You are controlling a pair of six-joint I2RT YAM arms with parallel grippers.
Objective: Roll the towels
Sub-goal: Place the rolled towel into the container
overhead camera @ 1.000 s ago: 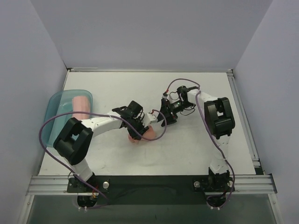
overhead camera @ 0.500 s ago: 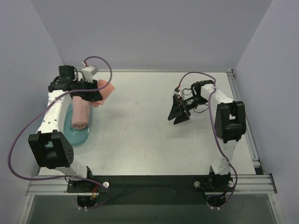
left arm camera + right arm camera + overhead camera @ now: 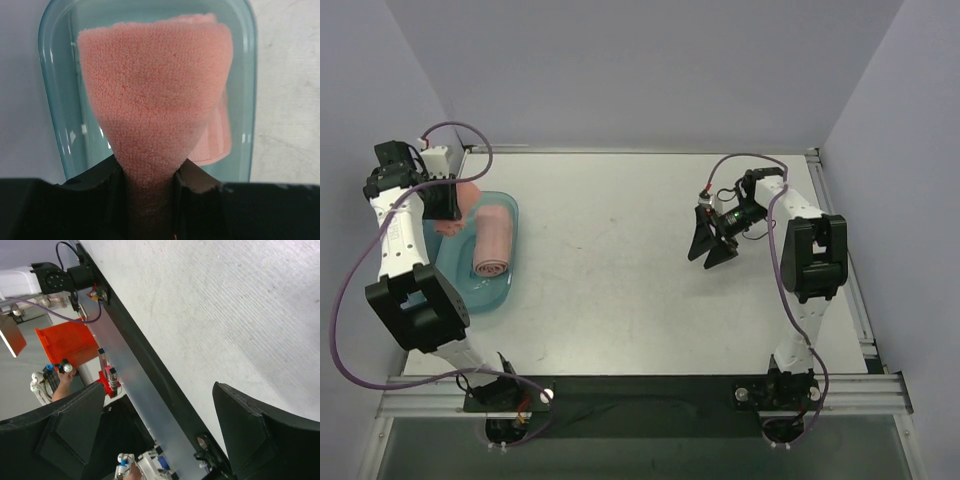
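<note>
Left fingers point(image 3: 150, 182): they pinch a rolled pink towel point(image 3: 155, 100) around its middle, above the far end of the teal tray point(image 3: 455, 270).
Held towel axis: its long axis runs through my fingers, along the tray's length.
Tray: a second rolled towel point(image 3: 492, 240) lies inside, long axis from far to near.
Step, I judge: putting the finished roll into the tray; next I must lower it beside the other roll and release.
Right fingers point(image 3: 160, 425): spread wide, holding nothing, above the bare tabletop point(image 3: 620, 280).
</note>
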